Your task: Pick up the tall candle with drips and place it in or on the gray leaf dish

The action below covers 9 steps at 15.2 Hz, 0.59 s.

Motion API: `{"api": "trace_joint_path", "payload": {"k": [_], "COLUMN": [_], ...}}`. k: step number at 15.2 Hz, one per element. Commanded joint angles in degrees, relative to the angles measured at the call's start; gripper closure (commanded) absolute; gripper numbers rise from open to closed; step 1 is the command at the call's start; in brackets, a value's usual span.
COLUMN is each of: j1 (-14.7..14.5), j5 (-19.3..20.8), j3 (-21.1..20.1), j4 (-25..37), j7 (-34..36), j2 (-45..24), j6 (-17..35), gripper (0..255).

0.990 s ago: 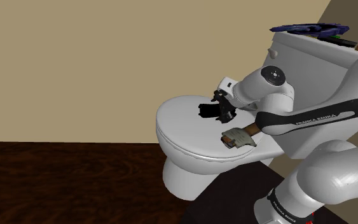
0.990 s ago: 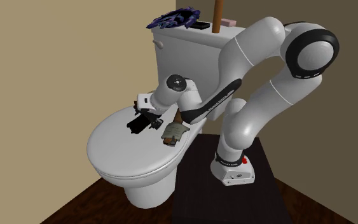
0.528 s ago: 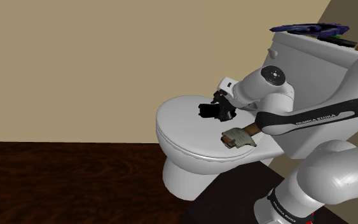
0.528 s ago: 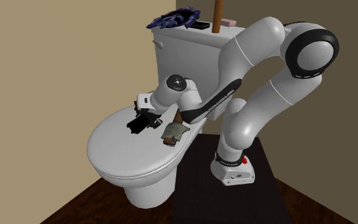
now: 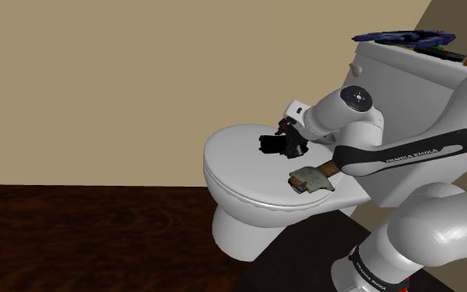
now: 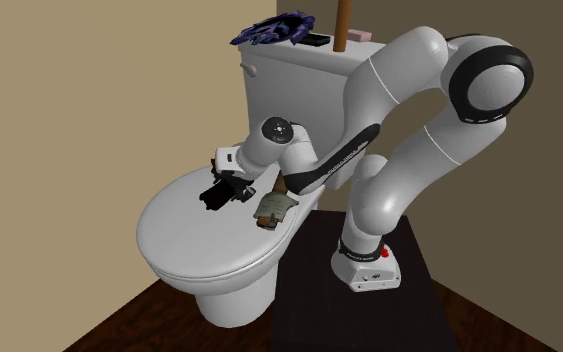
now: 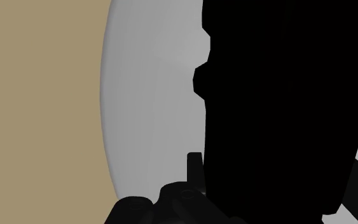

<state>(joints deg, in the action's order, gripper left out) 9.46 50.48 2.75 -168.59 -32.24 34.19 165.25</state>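
The white toilet (image 5: 248,178) is the largest thing here, smooth and glossy. Its rounded lid (image 6: 189,235) is closed and serves as the work surface, against a flat tan wall and above a dark wood-grain floor. The white Franka arm (image 6: 419,150) bends down from its dark box stand (image 6: 369,310) and reaches across the lid. On the tank top at the far side lie a crumpled dark blue heap (image 6: 274,28) and an upright brown rod (image 6: 342,25).

The gray leaf dish (image 5: 310,180) is smooth and oval. It sits on the far right part of the lid, mostly hidden by the arm. The candle (image 5: 265,143) is drawn plain black. In the wrist view it is a long slab with a lumpy, drip-like bulge on one side. It lies at the gripper (image 5: 279,144), low over the middle of the lid, to the shoulder view's left of the dish and apart from it. Whether it touches the lid I cannot tell.

The one finger (image 7: 195,172) that shows lies flush against the candle's edge, so I judge the pincer to be closed on the candle. The grasp looks made. The next move calls for a lift clear of the lid and a short carry right toward the dish, keeping the long candle from striking the forearm.
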Motion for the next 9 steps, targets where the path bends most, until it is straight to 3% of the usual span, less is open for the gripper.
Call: {"api": "trace_joint_path", "payload": {"k": [1,9], "j1": [-1.14,-7.69], "j5": [-1.17,-8.2], "j3": [0.74,4.35], "j4": [0.15,2.47], "j7": [-1.16,-8.1], "j2": [0.86,7.04], "j6": [-1.2,-10.33], "gripper": [255,255]}}
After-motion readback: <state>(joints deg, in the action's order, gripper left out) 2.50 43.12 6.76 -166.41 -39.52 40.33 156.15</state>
